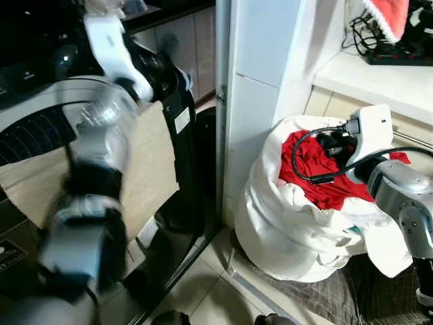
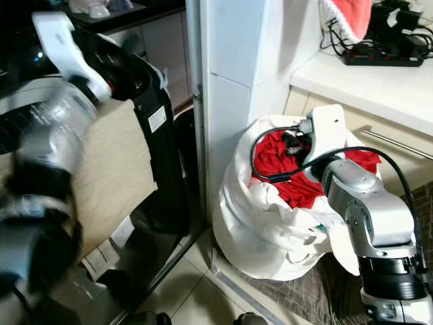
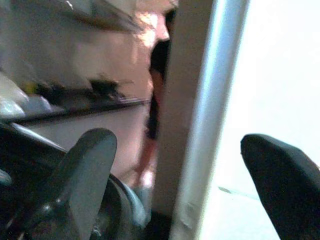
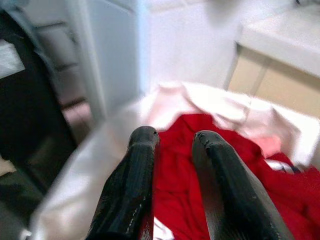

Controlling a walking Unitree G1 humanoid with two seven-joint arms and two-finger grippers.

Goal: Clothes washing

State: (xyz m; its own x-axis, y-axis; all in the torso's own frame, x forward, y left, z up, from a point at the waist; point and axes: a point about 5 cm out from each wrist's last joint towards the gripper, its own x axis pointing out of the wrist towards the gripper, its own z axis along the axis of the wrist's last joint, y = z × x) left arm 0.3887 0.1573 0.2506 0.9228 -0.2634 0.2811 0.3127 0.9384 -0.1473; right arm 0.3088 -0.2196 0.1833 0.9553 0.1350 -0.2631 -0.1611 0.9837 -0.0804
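Observation:
A white laundry bag (image 1: 291, 237) stands on the floor by a white pillar, with red clothes (image 1: 318, 169) heaped in its open top. My right gripper (image 4: 175, 137) hovers just over the red clothes. Its fingers (image 1: 330, 143) are open by a narrow gap with nothing between them. The black washing machine (image 1: 184, 135) is on the left, and a beige sheet (image 1: 145, 176) lies against its front. My left arm (image 1: 111, 47) is raised in front of the machine, and my left gripper (image 3: 180, 150) is wide open and empty.
The white pillar (image 1: 257, 101) separates the machine from the bag. A counter (image 1: 385, 81) above the bag carries a power strip with cables (image 1: 399, 54) and a red-and-white cloth (image 1: 389, 13). A dark mat (image 1: 352, 301) lies under the bag. A person in dark clothes (image 3: 157, 85) stands far back.

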